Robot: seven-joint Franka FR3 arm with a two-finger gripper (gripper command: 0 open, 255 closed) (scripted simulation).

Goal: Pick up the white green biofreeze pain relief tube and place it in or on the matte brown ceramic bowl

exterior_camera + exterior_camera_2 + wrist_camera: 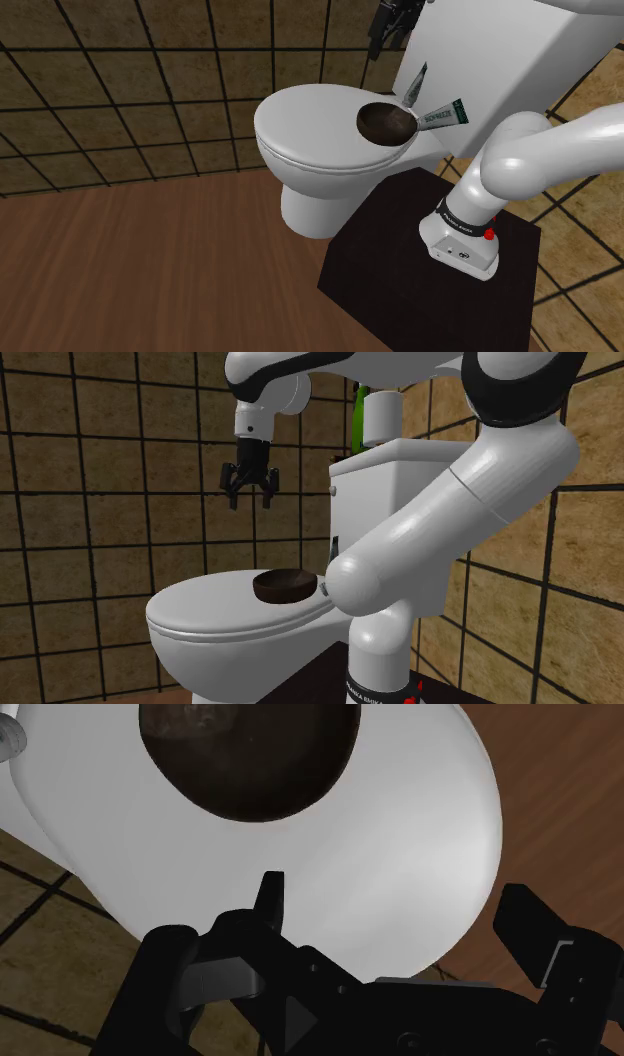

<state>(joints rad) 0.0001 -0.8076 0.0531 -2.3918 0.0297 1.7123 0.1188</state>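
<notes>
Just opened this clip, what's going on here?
A white robot arm is working over a closed toilet. Its black pincer hangs open and empty, well above the toilet lid. A dark brown bowl sits on the lid and looks empty. The white and green tube lies beside the bowl, untouched, with what looks like a second similar tube next to it. Nothing has been picked up yet.

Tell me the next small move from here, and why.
Probably lower the open gripper toward the lettered white and green tube. The gripper hangs empty, high above the toilet lid, while the tube lies on the lid beside the brown bowl, not in it.
</notes>
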